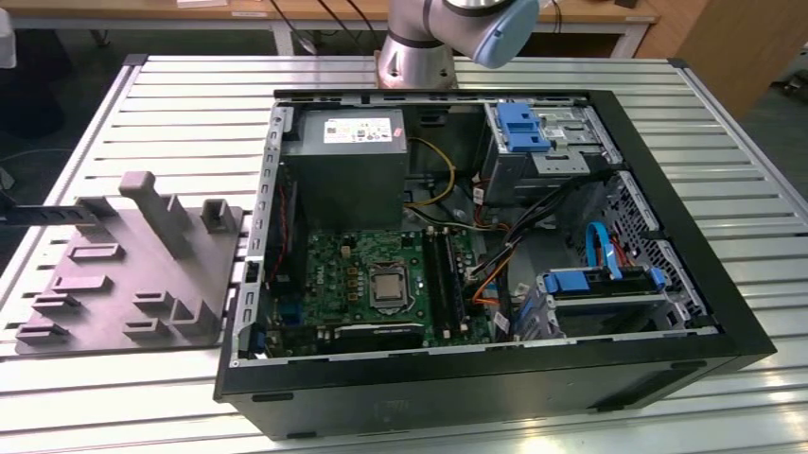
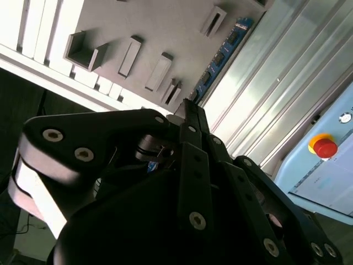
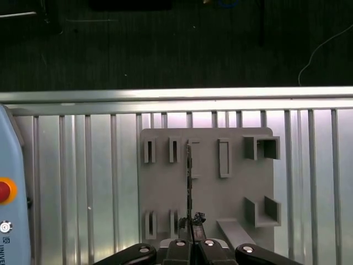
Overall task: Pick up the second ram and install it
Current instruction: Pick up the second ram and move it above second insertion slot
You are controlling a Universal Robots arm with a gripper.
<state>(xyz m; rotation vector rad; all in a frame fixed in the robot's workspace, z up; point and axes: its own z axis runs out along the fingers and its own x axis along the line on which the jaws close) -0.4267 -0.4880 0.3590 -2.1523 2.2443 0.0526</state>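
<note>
Wrist and exterior views of the memory pick. In both wrist views the gripper [image 3: 190, 223] [image 2: 186, 107] hangs above the grey holder plate [image 3: 209, 199] [image 2: 165, 27], its fingers closed on the near end of the second ram [image 3: 189, 182] [image 2: 220, 55]. The first wrist view presents the ram edge-on, as a thin dark line running from the fingertips out over the plate, between two of its slots. The second wrist view presents the ram's broad face: a bluish-green board with black chips, seen along the plate's edge. Its long axis runs parallel to the slats of the metal table [image 3: 66, 182] that carries the plate, and its free end points away from the gripper and from the table's edge rail. Both wrist views include a red push-button [image 2: 325, 148] [image 3: 3, 190] on a pale blue box beside the plate. The exterior view shows the plate [image 1: 114, 284] beside the open computer case [image 1: 745, 331], whose green board [image 1: 341, 265] carries long black memory slots [image 1: 440, 274], and the arm's base [image 1: 417, 57] beyond the case.
</note>
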